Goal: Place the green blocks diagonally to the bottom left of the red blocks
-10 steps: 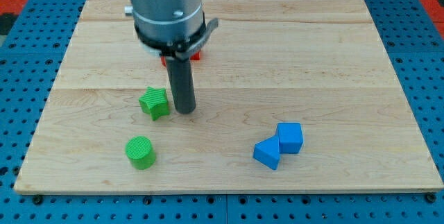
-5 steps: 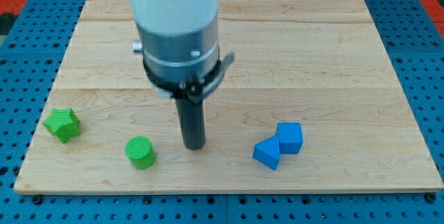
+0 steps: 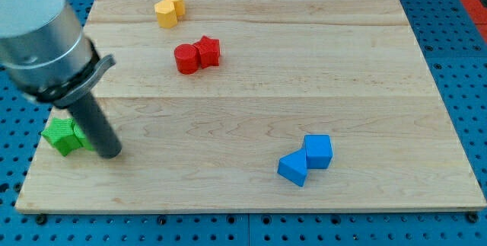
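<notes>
Green blocks now together at left edge; my tip followed.

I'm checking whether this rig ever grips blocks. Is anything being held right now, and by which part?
Nothing is held. My tip is a bare rod end that only pushes; it stands against the right side of the green blocks near the board's left edge.

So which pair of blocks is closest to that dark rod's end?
The green blocks at the view's left edge; my tip sits right beside them. The red, yellow and blue pairs lie far off.

The arm leans in from the view's upper left, my tip seemingly on the board.
</notes>
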Action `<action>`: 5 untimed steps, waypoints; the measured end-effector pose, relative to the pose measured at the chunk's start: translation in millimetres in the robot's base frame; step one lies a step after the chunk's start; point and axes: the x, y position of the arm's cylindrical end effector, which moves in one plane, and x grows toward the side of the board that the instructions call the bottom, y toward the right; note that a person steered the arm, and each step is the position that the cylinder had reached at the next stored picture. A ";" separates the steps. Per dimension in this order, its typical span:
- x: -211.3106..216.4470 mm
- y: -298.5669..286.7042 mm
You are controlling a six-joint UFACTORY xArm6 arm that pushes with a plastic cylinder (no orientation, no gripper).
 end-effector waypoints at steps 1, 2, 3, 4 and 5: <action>-46.1 36.4; -60.1 46.8; -60.1 46.8; -60.5 46.8; -60.5 46.7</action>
